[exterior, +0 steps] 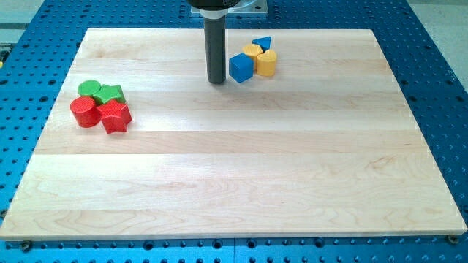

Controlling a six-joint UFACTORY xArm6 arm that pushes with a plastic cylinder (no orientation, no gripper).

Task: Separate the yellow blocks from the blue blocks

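Note:
A blue cube (240,67) sits near the board's top centre. Two yellow blocks touch it on its right: a yellow rounded one (266,63) and a yellow hexagonal one (252,51) just behind. A blue triangle (262,43) lies at the top of this cluster, touching the yellow blocks. My tip (216,81) stands just to the left of the blue cube, a small gap apart from it.
The wooden board (234,175) lies on a blue perforated table. At the view's left is another cluster: a green cylinder (90,89), a green star (111,93), a red cylinder (85,112) and a red star-like block (115,116).

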